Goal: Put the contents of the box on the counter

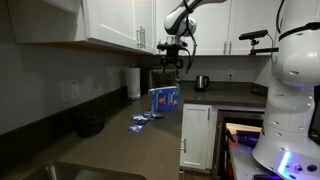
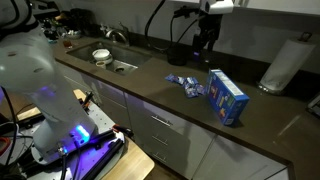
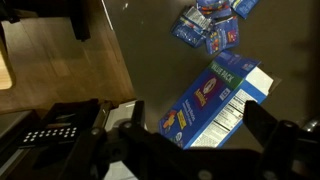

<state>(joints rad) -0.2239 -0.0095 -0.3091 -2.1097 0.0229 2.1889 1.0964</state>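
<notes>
Blue box [image 1: 163,98] sits on the counter [image 1: 110,142] in an exterior view, its contents [image 1: 140,121] scattered just beside it; the gripper [image 1: 172,66] hangs above, holding nothing; in an exterior view the box [image 2: 228,96] rests on a long edge; in the wrist view the jaws are spread wide and empty over the box [image 3: 215,100], one end flap open; being thin cardboard, it is probably light and crushable, so pinch gently across its narrow faces.

The box [image 2: 228,96] sits on the counter [image 2: 150,85], packets [image 2: 186,85] just beside it.
</notes>
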